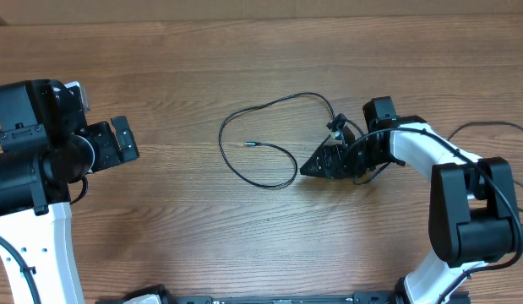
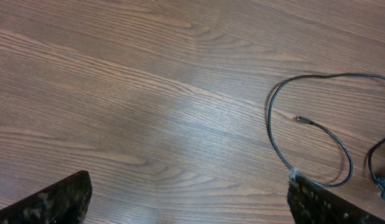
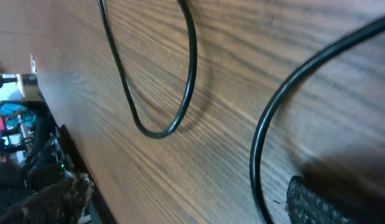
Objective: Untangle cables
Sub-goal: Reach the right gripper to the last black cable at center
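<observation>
The table (image 1: 202, 245) is smooth wood grain with a soft sheen, and the thin cable (image 3: 194, 68) looks like glossy black plastic.

Left arm (image 1: 41, 152) stood by the left edge, left gripper (image 1: 126, 139) spread wide, right arm (image 1: 422, 143) reached in from the right edge, right gripper (image 1: 316, 165) tipped sideways, fingers apart.

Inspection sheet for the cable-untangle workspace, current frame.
Surface: wood-grain table, no marks seen.
Job's things: one thin black cable lying in an open loop, its plug end free inside the loop.
Clutter: nothing seen.
Grippers: left gripper open, apart from the cable; right gripper open, low at the cable's right end.
Cables: arm's own cable runs toward the right edge.
Surroundings: blurred room items past the table edge.
</observation>
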`<state>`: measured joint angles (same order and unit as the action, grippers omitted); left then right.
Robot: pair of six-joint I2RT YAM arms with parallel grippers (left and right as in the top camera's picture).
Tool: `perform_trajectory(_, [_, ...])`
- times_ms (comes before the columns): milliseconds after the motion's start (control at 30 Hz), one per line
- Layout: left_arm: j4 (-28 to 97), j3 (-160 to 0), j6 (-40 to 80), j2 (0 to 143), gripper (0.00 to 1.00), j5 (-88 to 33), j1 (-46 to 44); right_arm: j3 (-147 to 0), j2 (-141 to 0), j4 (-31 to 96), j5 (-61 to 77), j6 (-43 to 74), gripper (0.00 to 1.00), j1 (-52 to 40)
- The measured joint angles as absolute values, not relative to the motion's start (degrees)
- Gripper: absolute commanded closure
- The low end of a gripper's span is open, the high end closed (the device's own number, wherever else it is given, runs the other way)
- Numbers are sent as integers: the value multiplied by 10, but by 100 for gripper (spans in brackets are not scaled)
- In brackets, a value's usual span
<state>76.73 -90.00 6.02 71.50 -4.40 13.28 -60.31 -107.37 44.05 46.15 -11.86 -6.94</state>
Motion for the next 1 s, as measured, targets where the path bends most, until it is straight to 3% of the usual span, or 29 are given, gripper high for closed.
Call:
perform_trajectory(400, [767,-900,60,715,0,-44,133,-595,-1074,418,465,-100,0,-90])
perform_trajectory(633, [767,-900,60,715,0,-44,133,-595,-1074,364,465,-72,0,-164])
perform_trajectory(833, [767,-900,60,715,0,-44,133,-596,-1070,316,390,22,0,-253])
perform_trajectory(1000, [767,-900,60,715,0,-44,133,-597,-1061,300,321,99,9,-282])
